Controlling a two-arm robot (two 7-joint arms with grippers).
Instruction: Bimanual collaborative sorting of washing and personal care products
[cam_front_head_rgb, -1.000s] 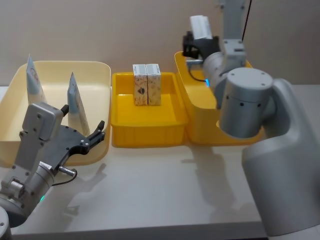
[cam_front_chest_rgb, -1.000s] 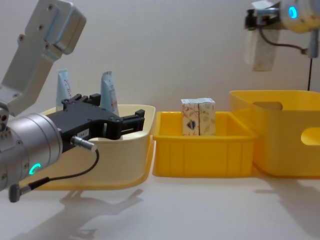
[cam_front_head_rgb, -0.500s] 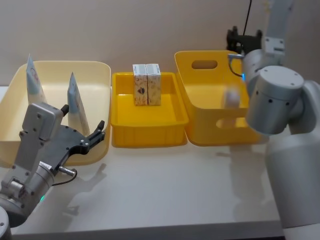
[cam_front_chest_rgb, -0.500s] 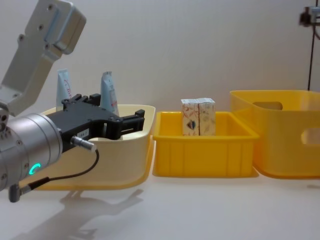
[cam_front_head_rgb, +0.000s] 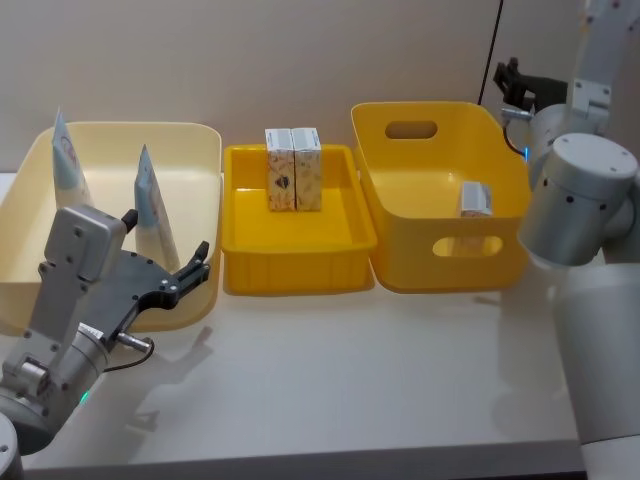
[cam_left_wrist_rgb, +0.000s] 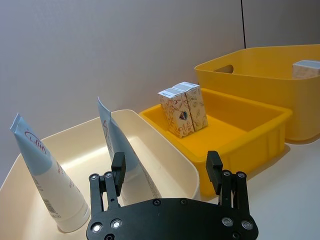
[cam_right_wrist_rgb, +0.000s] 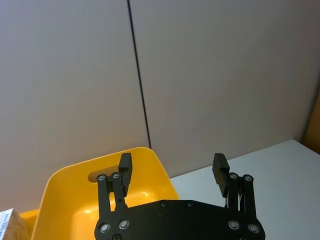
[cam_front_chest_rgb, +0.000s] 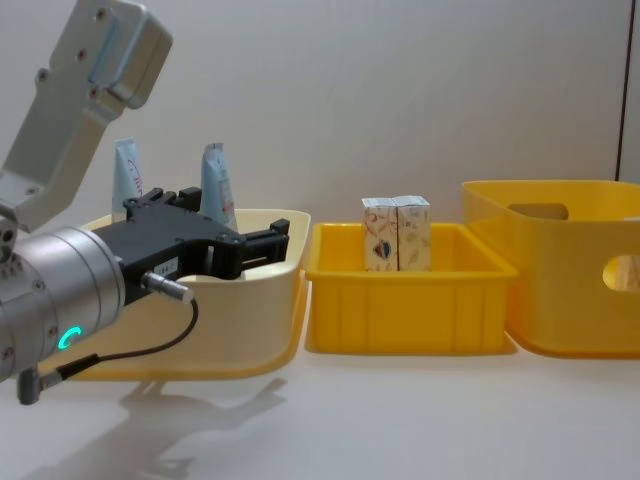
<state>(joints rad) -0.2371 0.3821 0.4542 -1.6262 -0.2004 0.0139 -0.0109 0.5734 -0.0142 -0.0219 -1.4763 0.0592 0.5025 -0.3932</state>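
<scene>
My left gripper, spread and empty, sits just before the cream bin's nearer upright tube; the right gripper, also spread, is well apart.

We see rounded silver-grey arms, each with a small cyan light. Beside the cream bin, our left gripper is matte black with silver screws and a looping black cable; our right gripper looks alike.
</scene>
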